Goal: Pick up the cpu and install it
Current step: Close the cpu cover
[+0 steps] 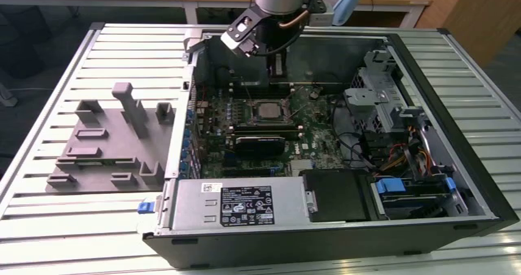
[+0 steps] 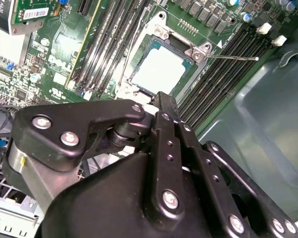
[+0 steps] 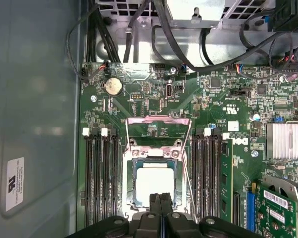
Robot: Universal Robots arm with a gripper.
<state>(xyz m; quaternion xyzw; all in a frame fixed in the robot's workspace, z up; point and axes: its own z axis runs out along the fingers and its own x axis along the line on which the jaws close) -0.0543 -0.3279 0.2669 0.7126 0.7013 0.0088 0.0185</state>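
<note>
Chip: small flat silvery square cpu (image 1: 267, 111), exterior view's centre; black claw (image 1: 277, 74), closed and empty, hangs just up-frame of it.

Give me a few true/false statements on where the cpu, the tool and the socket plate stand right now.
1. The small square silvery-topped cpu lies in the black socket frame on the green motherboard. True.
2. The black tool is gripping the cpu. False: its fingers are shut together with nothing between them, and the cpu sits in the socket frame.
3. The thin metal load plate is shut over the cpu. False: it is swung open, leaving the cpu's top bare.
4. The grey plastic fixture blocks stand outside the black computer case, on the exterior view's left. True.
</note>
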